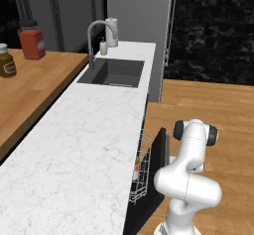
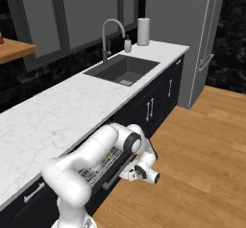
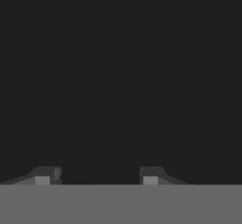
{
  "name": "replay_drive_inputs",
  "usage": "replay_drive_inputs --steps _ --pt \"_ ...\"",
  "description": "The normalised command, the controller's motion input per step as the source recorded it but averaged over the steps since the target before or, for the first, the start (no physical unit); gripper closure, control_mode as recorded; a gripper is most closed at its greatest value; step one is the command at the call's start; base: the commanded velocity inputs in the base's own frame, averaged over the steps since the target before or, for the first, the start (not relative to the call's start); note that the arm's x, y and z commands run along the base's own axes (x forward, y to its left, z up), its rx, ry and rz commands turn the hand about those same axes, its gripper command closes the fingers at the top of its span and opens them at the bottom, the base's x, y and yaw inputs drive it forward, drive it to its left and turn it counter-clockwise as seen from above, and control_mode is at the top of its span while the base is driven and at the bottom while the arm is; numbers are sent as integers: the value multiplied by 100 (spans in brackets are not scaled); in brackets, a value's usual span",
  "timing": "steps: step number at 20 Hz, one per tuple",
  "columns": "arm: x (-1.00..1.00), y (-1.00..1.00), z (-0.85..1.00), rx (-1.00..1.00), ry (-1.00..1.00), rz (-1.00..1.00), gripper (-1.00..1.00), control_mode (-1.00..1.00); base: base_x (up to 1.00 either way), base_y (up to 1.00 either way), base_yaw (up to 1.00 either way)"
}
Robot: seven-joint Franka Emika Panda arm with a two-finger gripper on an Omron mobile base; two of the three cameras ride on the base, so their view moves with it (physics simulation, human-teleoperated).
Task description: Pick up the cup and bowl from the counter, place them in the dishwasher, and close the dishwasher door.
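The dishwasher door point(image 1: 159, 165) is a black panel tilted partway up under the white marble counter point(image 1: 84, 145). Behind it, the white wire rack point(image 1: 141, 175) holds a small red-and-white thing that looks like the cup point(image 1: 135, 171). The bowl is hidden. My arm bends down in front of the dishwasher, with the gripper point(image 2: 126, 175) up against the outside of the door point(image 2: 103, 191). In the hand view the door point(image 3: 121, 76) is a flat black surface close ahead. The gripper point(image 3: 98, 176) has its fingertips apart with nothing between them.
A dark sink point(image 1: 113, 73) with a curved faucet point(image 1: 96, 30) lies farther along the counter. Two jars point(image 1: 32, 43) stand on the brown wooden surface at the left. A tall grey fridge point(image 2: 192, 30) stands past the counter's end, beside wooden floor point(image 2: 192, 164).
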Motion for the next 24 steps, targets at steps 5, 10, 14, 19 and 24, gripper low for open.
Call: replay_drive_inputs --steps 5,10,14,19,24 --pt "21 100 5 3 3 0 -100 -100 0 0 0" --pt "28 100 0 1 5 0 -100 -100 0 0 0" --pt "32 100 0 0 4 0 -100 -100 0 0 0" --pt "33 100 -8 0 4 0 -100 -100 0 0 0" --pt "35 100 -29 0 6 0 -100 -100 0 0 0"
